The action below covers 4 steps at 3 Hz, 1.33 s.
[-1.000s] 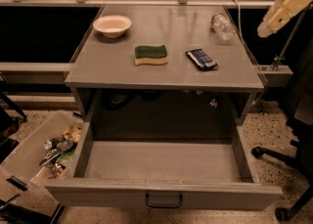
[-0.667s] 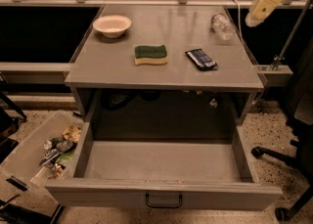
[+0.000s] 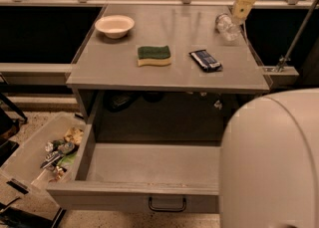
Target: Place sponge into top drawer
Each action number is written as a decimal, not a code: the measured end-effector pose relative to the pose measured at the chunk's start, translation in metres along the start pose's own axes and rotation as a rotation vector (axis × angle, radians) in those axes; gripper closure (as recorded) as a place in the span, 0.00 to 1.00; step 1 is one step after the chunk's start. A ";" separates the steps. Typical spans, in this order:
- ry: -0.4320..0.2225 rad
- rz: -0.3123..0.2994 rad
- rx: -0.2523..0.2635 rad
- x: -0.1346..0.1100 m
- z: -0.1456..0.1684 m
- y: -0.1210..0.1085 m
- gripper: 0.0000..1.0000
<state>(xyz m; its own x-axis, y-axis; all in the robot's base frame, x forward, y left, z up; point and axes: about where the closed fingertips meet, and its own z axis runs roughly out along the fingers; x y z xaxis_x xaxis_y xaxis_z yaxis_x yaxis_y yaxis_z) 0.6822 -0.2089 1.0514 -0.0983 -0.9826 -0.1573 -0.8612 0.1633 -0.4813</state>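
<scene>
Cream tool hovers beyond and to the right of the sponge; whether it is open or closed cannot be told. Green-topped sponge lies flat on the grey bench, well apart from the tool. Below the sponge, the top drawer stands pulled open.

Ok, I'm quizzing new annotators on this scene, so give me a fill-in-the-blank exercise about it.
1. The sponge lies on the table, green side ___.
2. The drawer below stands ___.
3. In the picture, the bowl sits to the sponge's ___.
4. The end effector hangs by the bottle at the table's far ___ corner.
Missing words: up; open; left; right.
</scene>
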 end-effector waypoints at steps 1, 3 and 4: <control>-0.023 0.001 -0.028 0.004 0.045 -0.006 0.00; -0.138 -0.003 -0.056 -0.013 0.081 -0.007 0.00; -0.229 -0.034 -0.092 -0.026 0.093 0.001 0.00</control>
<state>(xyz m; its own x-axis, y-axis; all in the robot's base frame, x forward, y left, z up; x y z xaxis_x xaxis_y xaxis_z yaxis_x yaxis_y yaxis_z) 0.7304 -0.1752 0.9748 0.0377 -0.9400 -0.3390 -0.9049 0.1118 -0.4106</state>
